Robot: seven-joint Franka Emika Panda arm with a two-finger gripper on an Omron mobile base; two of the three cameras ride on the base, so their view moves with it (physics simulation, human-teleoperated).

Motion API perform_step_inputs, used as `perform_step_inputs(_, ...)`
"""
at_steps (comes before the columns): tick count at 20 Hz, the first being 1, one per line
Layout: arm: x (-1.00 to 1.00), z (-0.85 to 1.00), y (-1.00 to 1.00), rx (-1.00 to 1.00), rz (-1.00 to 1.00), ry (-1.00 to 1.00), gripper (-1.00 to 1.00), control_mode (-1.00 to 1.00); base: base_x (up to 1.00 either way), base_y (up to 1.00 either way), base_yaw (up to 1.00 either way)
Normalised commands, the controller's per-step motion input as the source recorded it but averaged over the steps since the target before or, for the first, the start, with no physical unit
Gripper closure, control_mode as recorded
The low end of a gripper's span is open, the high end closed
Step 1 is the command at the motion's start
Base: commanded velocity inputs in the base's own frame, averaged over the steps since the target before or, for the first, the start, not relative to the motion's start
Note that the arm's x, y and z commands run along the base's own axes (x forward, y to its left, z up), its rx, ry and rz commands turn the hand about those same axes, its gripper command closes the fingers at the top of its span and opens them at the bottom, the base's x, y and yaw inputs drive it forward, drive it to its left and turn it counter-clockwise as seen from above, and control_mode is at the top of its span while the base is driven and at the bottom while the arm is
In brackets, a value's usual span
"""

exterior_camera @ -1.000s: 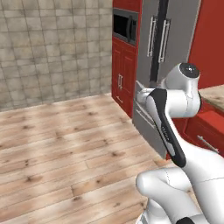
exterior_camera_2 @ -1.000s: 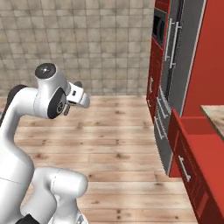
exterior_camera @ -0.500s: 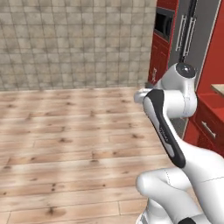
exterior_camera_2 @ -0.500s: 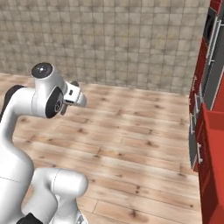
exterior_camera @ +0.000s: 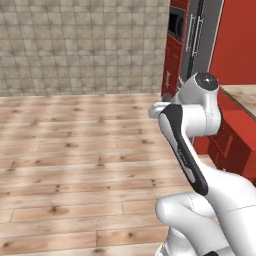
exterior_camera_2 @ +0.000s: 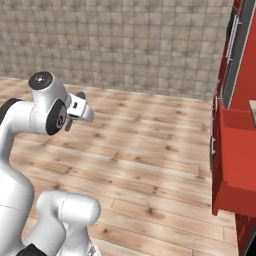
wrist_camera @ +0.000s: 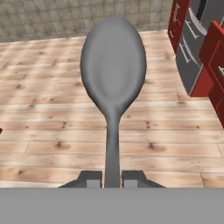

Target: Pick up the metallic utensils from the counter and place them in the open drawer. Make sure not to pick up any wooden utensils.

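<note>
Up close, gripper (wrist_camera: 112,178) clamping grey spoon (wrist_camera: 113,83), drawer (exterior_camera_2: 234,160) open rightward

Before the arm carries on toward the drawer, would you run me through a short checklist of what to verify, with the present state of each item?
1. Gripper shut on the spoon: ok; both fingertips press the thin handle in the hand view.
2. Held piece is metal, not wood: ok; the spoon is plain dark grey.
3. Spoon sits straight in the grip: ok; its handle runs centred between the fingertips, bowl pointing away.
4. Drawer open to receive it: ok; in the right base view the red box stands pulled out from the cabinets.
5. Gripper over the drawer: not ok; it hangs above the wooden floor, well to the drawer's left.
6. Other utensils remaining on the counter: cannot tell.
</note>
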Motion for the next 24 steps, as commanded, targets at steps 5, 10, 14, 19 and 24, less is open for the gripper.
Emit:
perform_step_inputs(5, 0.00, 0.00, 0.00, 0.00, 0.00, 0.00, 1.00, 1.00, 0.21, -0.73, 0.02)
perform_step_inputs(10, 0.00, 0.00, 0.00, 0.00, 0.00, 0.00, 1.00, 1.00, 0.78, -0.75, 0.10)
perform_step_inputs(14, 0.00, 0.00, 0.00, 0.00, 0.00, 0.00, 1.00, 1.00, 0.93, -0.01, 0.04)
perform_step_inputs(19, 0.00, 0.00, 0.00, 0.00, 0.00, 0.00, 1.00, 1.00, 0.42, -0.32, 0.06)
perform_step_inputs(24, 0.00, 0.00, 0.00, 0.00, 0.00, 0.00, 1.00, 1.00, -0.27, -0.81, 0.01)
